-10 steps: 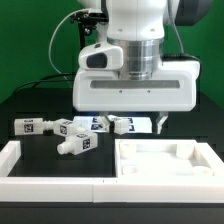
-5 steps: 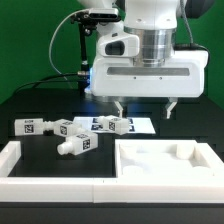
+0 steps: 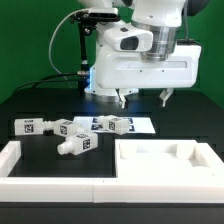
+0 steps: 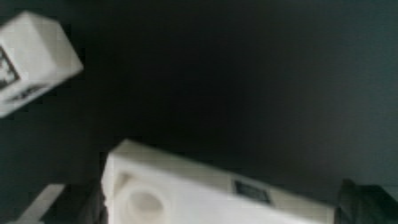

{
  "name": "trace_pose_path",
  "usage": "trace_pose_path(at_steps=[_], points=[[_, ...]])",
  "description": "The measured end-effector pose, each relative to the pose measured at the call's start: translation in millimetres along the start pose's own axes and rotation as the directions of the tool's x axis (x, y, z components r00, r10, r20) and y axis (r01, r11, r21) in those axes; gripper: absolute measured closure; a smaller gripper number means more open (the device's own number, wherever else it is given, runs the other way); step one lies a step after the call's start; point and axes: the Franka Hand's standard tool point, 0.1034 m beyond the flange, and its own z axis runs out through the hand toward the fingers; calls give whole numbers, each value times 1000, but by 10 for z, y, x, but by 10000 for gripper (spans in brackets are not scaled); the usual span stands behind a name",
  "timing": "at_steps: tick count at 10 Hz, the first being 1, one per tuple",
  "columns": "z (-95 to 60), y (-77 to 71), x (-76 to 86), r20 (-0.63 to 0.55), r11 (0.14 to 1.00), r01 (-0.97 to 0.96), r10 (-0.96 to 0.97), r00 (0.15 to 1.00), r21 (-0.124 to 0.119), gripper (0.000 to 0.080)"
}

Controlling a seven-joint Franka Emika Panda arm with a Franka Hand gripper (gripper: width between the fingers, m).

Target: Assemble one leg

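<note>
Several small white legs with tags lie on the black table: one [image 3: 30, 125] at the exterior view's left, one [image 3: 68, 127] beside it, one [image 3: 75, 144] nearer the front, and one [image 3: 118, 124] on the marker board [image 3: 145, 125]. My gripper [image 3: 143, 98] hangs above the white slab, open and empty, with its fingers wide apart. In the wrist view a blurred white slab corner with a round hole shows below the open gripper [image 4: 214, 205], with dark fingertips [image 4: 63, 200] at either side. Another white tagged piece [image 4: 36, 55] shows at the picture's edge.
A large flat white slab [image 3: 165, 160] with recesses lies at the front right of the exterior view. A white rim [image 3: 15, 160] runs along the front left. A green backdrop and a black stand [image 3: 80, 45] are behind.
My gripper has moved across above the table and risen slightly, staying open and empty. The legs have not moved.
</note>
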Motion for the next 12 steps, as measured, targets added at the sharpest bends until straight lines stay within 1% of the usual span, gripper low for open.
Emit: trace_pose_path(at_steps=[1,4,5,6,7,8,9,10,11,12], points=[[14,42,5,-31,998,55,-54,998,6,151],[26,28,-10,-4,998,58,-58,998,10,151],[44,10,-27,0,999,52,-52,999,7,151],[123,-104,-128,36,999,51,-51,998,-5,151],[208,-182,-283,110,998,64,-60,992,-28,151],[310,-206,-438,162,997,74,-68,984,-30,151],[347,-162,-518,188,997,67,-61,980,-26,151],[326,-172,-543,294,997,69,-59,954,-24,151],[330,-178,-492,347,997,75,-62,936,-25,151],[346,-176,-510,397,997,76,-61,916,-23,151]])
